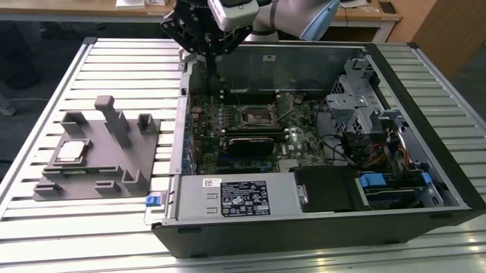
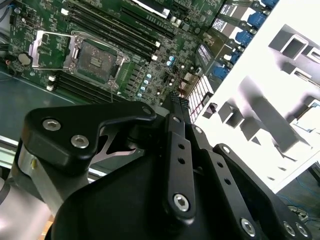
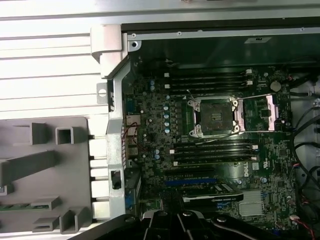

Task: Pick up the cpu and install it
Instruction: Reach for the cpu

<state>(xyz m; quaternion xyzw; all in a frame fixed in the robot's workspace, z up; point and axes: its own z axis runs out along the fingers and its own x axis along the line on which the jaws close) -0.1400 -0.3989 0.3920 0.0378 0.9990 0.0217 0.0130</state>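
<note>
The cpu (image 1: 70, 151), a small pale silver square, lies in a pocket of the grey holder block (image 1: 102, 170) on the table, at the exterior view's left of the open computer case (image 1: 319, 227). My gripper (image 1: 213, 57) hangs above the case's far left corner, well away from the cpu. Its black fingers (image 2: 177, 102) are pressed together with nothing between them. On the green motherboard the socket (image 1: 258, 116) (image 2: 97, 60) (image 3: 215, 117) stands with its metal frame swung open and its centre bare. The gripper's body (image 3: 182, 222) is at the edge of the first wrist view.
The case lies on its side on a slatted metal table (image 1: 114, 62). Inside are a grey power supply box (image 1: 239, 196), drive cages and cables (image 1: 372, 131), a dark card (image 1: 254, 142) and memory slots (image 3: 210, 150). The holder block has upright posts (image 1: 114, 116).
</note>
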